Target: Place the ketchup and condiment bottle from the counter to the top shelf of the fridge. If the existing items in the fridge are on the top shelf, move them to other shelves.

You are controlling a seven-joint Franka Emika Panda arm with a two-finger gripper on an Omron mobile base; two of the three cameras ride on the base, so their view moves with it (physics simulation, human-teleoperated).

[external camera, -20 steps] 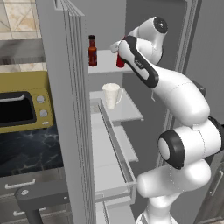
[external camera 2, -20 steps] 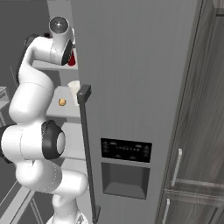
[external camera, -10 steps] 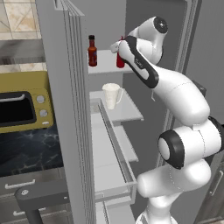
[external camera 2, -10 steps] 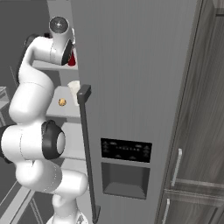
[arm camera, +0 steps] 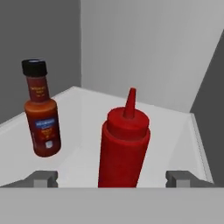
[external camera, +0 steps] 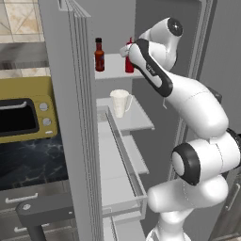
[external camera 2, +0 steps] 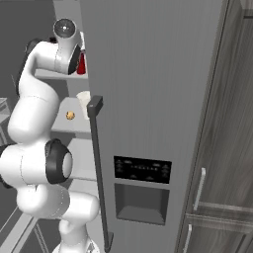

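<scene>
Item 1, ketchup bottle [arm camera: 124, 146]: red squeeze bottle with a pointed nozzle, standing upright on the top shelf [arm camera: 175, 131] of the fridge. In the hand view it rises between my two fingertips [arm camera: 43, 178], with clear space on either side of it; I am not touching it. In the left base view it shows as a red bottle [external camera: 129, 59] partly behind my wrist, and in the right base view as a sliver of red [external camera 2: 81, 64] beside my arm.

Item 2, condiment bottle [arm camera: 41, 118]: dark reddish-brown sauce bottle with a black cap and a blue label, upright on the same top shelf, apart from the ketchup bottle and nearer the shelf's side wall. Left base view places it [external camera: 99, 55] at the shelf's edge toward the open door.

Item 3, my gripper [arm camera: 111, 178]: jaws spread wide, holding nothing, level with the upper part of the ketchup bottle.

Item 4, white cup [external camera: 120, 102]: upright on the shelf below the top one.

Item 5, small round orange object [external camera 2: 70, 115]: on that lower shelf near the cup, too small to identify.

Item 6, yellow microwave [external camera: 23, 115]: on the counter beside the open fridge door [external camera: 70, 122]
</scene>
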